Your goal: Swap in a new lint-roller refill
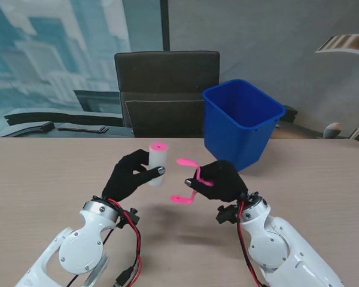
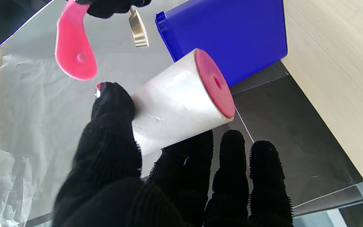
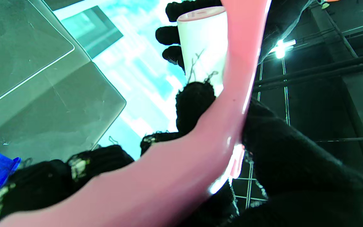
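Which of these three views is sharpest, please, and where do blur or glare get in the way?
Stand view: sharpest and evenly lit, with the left robot hand holding the white roll and the right robot hand holding the pink handle. Left wrist view: roll crisp, nearest fingers soft. Right wrist view: handle fills the frame, blurred, with bright glare behind.

A blue plastic bin (image 1: 242,119) stands upright and open-topped on the light wood-grain counter (image 1: 42,179), just beyond the right robot hand (image 1: 221,180) and slightly to its right. A dark chair (image 1: 166,89) stands behind the counter's far edge, beyond the left robot hand (image 1: 128,176), its backrest beside the bin. Flat dark items (image 1: 78,127) lie past the counter's far left edge, well apart from both hands; their kind cannot be made out.
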